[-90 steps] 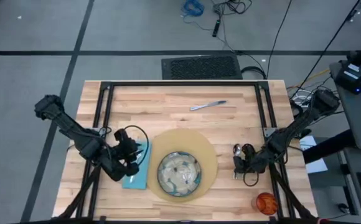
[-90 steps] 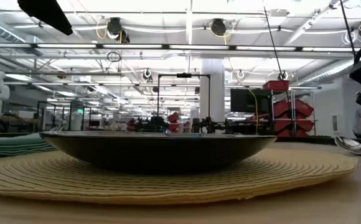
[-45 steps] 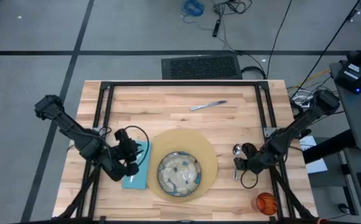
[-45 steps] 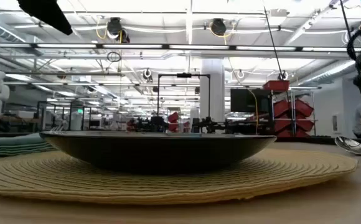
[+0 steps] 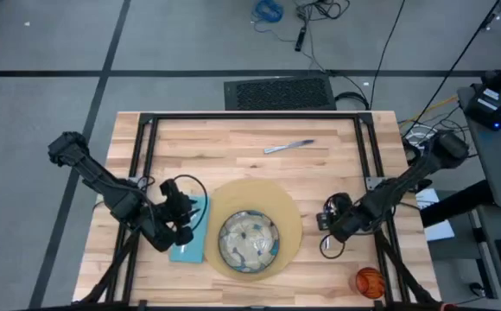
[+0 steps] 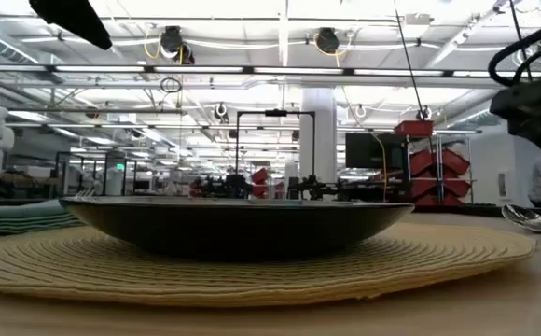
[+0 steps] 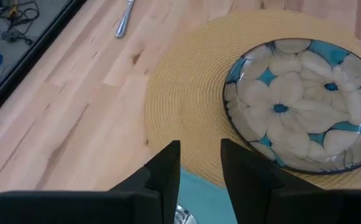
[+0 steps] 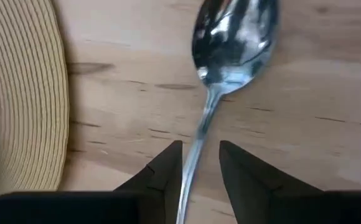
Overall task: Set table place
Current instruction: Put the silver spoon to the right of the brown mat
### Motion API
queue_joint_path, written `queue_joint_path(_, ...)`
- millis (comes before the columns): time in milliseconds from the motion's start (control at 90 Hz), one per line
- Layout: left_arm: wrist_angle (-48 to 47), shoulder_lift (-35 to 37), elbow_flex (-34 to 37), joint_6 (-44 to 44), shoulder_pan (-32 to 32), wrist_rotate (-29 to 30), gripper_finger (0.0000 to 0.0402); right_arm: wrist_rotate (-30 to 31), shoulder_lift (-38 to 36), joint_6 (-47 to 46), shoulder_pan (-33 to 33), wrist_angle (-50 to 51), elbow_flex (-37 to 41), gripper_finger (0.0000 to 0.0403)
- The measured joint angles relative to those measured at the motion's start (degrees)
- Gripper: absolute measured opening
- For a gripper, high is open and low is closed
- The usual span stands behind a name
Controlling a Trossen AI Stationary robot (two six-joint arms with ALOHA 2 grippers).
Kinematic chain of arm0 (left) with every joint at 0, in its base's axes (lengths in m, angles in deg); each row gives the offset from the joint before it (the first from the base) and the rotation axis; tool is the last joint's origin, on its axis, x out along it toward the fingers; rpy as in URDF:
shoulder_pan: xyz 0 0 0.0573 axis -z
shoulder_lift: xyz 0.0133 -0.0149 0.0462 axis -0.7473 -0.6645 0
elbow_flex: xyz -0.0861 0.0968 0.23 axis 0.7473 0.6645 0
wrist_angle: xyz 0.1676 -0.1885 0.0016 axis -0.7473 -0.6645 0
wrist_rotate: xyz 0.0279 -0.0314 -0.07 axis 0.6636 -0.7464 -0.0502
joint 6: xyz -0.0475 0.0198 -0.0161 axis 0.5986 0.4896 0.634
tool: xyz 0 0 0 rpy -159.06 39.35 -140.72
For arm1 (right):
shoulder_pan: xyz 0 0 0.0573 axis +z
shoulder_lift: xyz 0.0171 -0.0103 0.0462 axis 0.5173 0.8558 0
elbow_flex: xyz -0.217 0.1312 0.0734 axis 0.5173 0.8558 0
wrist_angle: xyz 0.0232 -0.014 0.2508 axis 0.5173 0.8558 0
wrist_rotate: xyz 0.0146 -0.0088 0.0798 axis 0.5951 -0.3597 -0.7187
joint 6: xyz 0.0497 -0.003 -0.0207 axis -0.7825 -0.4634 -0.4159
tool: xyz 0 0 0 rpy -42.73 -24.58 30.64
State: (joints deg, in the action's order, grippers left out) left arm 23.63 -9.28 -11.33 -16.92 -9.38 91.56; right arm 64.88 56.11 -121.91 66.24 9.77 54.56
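A round tan placemat point(image 5: 282, 206) lies on the table point(image 5: 233, 142) and carries a flower-patterned dish point(image 5: 249, 238). The teal napkin point(image 5: 190, 249) lies left of the mat, and something silver point(image 7: 182, 215) rests on it. My left gripper point(image 7: 200, 163) hovers over the napkin's edge, slightly open, with nothing between its fingers. The spoon point(image 8: 233, 37) lies flat on the wood right of the mat. My right gripper point(image 8: 200, 163) stands slightly open over its handle point(image 8: 196, 140), which runs between the fingers. A knife point(image 5: 288, 146) lies at the far side. The orange cup point(image 5: 370, 281) stands at the near right.
Black frame rails point(image 5: 147, 147) run along the table's left and right sides. In the low view the dish point(image 6: 238, 224) on the mat point(image 6: 252, 266) fills the middle, with the spoon point(image 6: 527, 217) at the far right. Bare wood lies between the mat and the knife.
My right gripper has shifted a little toward the table's left, nearer the placemat, and its arm now shows larger at the right of the low view. The spoon has stayed where it was on the table.
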Motion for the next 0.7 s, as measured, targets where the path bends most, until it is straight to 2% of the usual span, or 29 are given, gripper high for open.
queue_joint_path(344,0.01,0.00,0.00,-1.28,0.04,-0.02,0.0100,-2.92,4.54,0.90,-2.19,-1.85,-0.24,0.0070)
queue_joint_path(578,-0.12,0.00,0.00,-1.32,0.04,-0.42,0.0100,-4.09,4.67,2.58,-2.82,-1.81,-0.07,0.0010)
queue_joint_path(700,-0.12,0.00,0.00,-1.32,0.04,-0.42,0.0100,-3.87,4.64,1.36,-1.86,-2.61,-0.02,0.0013)
